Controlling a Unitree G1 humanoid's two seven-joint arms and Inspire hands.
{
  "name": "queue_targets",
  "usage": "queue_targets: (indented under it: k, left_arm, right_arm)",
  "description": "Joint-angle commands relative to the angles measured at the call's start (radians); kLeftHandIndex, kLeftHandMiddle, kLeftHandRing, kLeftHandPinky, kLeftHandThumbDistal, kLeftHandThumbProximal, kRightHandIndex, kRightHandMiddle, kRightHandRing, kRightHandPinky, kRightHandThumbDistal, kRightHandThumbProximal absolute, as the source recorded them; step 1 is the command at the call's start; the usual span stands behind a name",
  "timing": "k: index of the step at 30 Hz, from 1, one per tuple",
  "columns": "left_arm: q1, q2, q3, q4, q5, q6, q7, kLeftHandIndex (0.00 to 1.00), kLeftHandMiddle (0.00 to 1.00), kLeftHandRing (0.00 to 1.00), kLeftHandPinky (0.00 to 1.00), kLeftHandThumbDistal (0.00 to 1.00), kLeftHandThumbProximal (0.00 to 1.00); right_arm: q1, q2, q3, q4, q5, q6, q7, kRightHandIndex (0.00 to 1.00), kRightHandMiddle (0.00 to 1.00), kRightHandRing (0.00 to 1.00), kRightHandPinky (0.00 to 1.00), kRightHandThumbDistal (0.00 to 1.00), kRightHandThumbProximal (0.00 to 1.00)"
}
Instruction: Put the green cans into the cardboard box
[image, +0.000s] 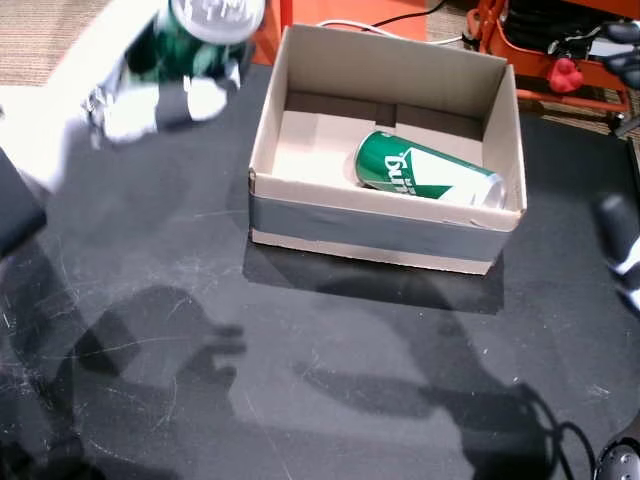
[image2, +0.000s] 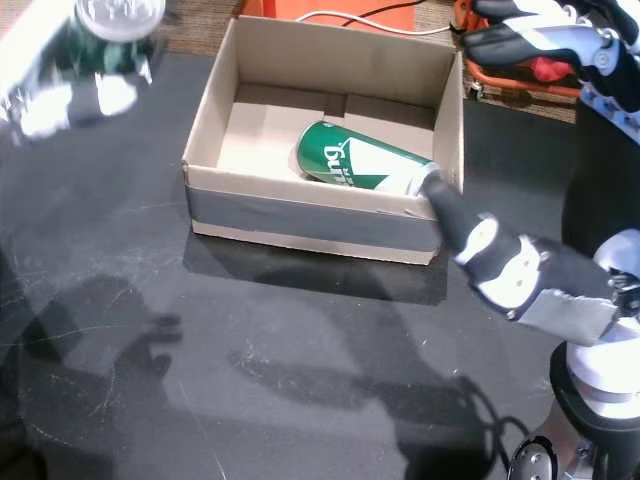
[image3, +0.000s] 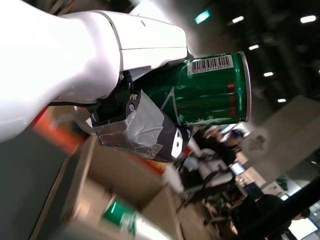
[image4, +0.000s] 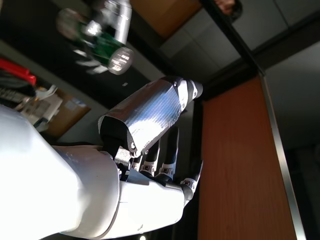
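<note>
My left hand (image: 165, 85) is shut on a green can (image: 195, 35), held upright in the air left of the cardboard box (image: 380, 228); both are motion-blurred. The left wrist view shows the same can (image3: 205, 92) clamped between palm and taped thumb, with the box (image3: 107, 175) below. A second green can (image: 428, 172) lies on its side inside the box, seen in both head views (image2: 362, 160). My right hand (image2: 510, 270) is open, fingers stretched out, near the box's front right corner (image2: 430, 235). In the right wrist view the right hand (image4: 150, 145) holds nothing.
The box stands on a scratched black table (image: 300, 380). Orange and red equipment (image: 560, 50) with cables sits behind the table at the right. A dark object (image: 15, 215) juts in at the left edge.
</note>
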Motion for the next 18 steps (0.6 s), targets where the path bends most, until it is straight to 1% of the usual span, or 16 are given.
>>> queue_targets:
  k: [1, 2, 3, 4, 5, 7, 8, 9, 10, 11, 13, 14, 15, 16, 17, 18]
  left_arm:
    - [-0.037, 0.028, -0.018, 0.009, 0.030, -0.029, 0.001, 0.10, 0.31, 0.50, 0.62, 0.00, 0.00]
    - [-0.066, 0.043, -0.028, 0.007, 0.046, -0.034, 0.008, 0.07, 0.28, 0.49, 0.60, 0.00, 0.00]
    - [-0.093, 0.054, -0.038, 0.007, 0.064, -0.039, 0.017, 0.04, 0.26, 0.48, 0.59, 0.00, 0.00]
    - [-0.117, 0.059, -0.047, 0.009, 0.078, -0.039, 0.021, 0.02, 0.25, 0.48, 0.59, 0.00, 0.00]
    - [-0.137, 0.062, -0.057, 0.014, 0.094, -0.035, 0.029, 0.02, 0.25, 0.48, 0.59, 0.00, 0.00]
    - [-0.178, 0.061, -0.087, 0.041, 0.146, -0.027, 0.064, 0.01, 0.25, 0.47, 0.58, 0.04, 0.00]
    - [-0.197, 0.056, -0.103, 0.059, 0.170, -0.020, 0.084, 0.02, 0.26, 0.49, 0.58, 0.05, 0.00]
    - [-0.216, 0.051, -0.122, 0.079, 0.198, -0.008, 0.106, 0.03, 0.27, 0.50, 0.58, 0.08, 0.00]
    - [-0.236, 0.045, -0.147, 0.102, 0.234, 0.007, 0.139, 0.02, 0.27, 0.50, 0.59, 0.07, 0.00]
    - [-0.254, 0.041, -0.174, 0.121, 0.273, 0.022, 0.175, 0.02, 0.27, 0.50, 0.60, 0.05, 0.00]
    - [-0.296, 0.039, -0.257, 0.155, 0.390, 0.066, 0.289, 0.03, 0.28, 0.50, 0.62, 0.04, 0.00]
    - [-0.316, 0.040, -0.307, 0.168, 0.459, 0.098, 0.358, 0.05, 0.29, 0.51, 0.62, 0.04, 0.00]
    - [-0.338, 0.040, -0.369, 0.179, 0.541, 0.136, 0.449, 0.08, 0.28, 0.49, 0.59, 0.04, 0.00]
    - [-0.363, 0.039, -0.448, 0.190, 0.640, 0.188, 0.551, 0.11, 0.30, 0.50, 0.58, 0.02, 0.00]
    - [-0.390, 0.031, -0.532, 0.206, 0.739, 0.246, 0.643, 0.14, 0.32, 0.51, 0.59, 0.11, 0.00]
    - [-0.412, 0.017, -0.608, 0.224, 0.822, 0.309, 0.713, 0.16, 0.34, 0.53, 0.58, 0.22, 0.00]
  right_arm:
    - [-0.009, 0.006, 0.000, 0.006, -0.015, 0.004, -0.030, 0.61, 0.51, 0.52, 0.72, 0.86, 0.65]
    - [-0.028, 0.000, 0.000, 0.037, -0.019, -0.025, -0.030, 0.60, 0.49, 0.51, 0.73, 0.79, 0.70]
    - [-0.053, -0.009, 0.000, 0.076, -0.022, -0.064, -0.024, 0.57, 0.48, 0.51, 0.76, 0.82, 0.77]
    - [-0.073, -0.025, 0.009, 0.110, -0.011, -0.093, -0.010, 0.57, 0.49, 0.51, 0.78, 0.85, 0.78]
    - [-0.088, -0.039, 0.018, 0.135, -0.002, -0.113, -0.001, 0.57, 0.49, 0.51, 0.79, 0.85, 0.80]
    - [-0.094, -0.039, 0.028, 0.144, -0.008, -0.123, -0.015, 0.57, 0.48, 0.50, 0.77, 0.73, 0.76]
    - [-0.090, -0.035, 0.034, 0.140, -0.012, -0.122, -0.026, 0.57, 0.48, 0.50, 0.78, 0.75, 0.76]
    - [-0.084, -0.030, 0.037, 0.133, -0.020, -0.120, -0.037, 0.57, 0.48, 0.50, 0.79, 0.79, 0.79]
    - [-0.085, -0.030, 0.045, 0.139, -0.015, -0.128, -0.040, 0.58, 0.49, 0.51, 0.81, 0.76, 0.80]
    - [-0.087, -0.034, 0.054, 0.143, -0.008, -0.135, -0.041, 0.58, 0.49, 0.51, 0.82, 0.71, 0.77]
    - [-0.087, -0.045, 0.081, 0.140, 0.018, -0.137, -0.037, 0.59, 0.49, 0.51, 0.79, 0.64, 0.75]
    - [-0.084, -0.047, 0.090, 0.138, 0.022, -0.139, -0.039, 0.59, 0.49, 0.51, 0.78, 0.65, 0.75]
    - [-0.084, -0.056, 0.106, 0.139, 0.040, -0.143, -0.032, 0.62, 0.50, 0.53, 0.79, 0.71, 0.71]
    - [-0.081, -0.066, 0.124, 0.139, 0.065, -0.139, -0.022, 0.64, 0.51, 0.54, 0.80, 0.77, 0.68]
    - [-0.076, -0.079, 0.152, 0.138, 0.110, -0.130, -0.001, 0.67, 0.51, 0.55, 0.82, 0.85, 0.63]
    - [-0.072, -0.091, 0.170, 0.141, 0.138, -0.129, 0.015, 0.68, 0.52, 0.56, 0.82, 0.91, 0.65]
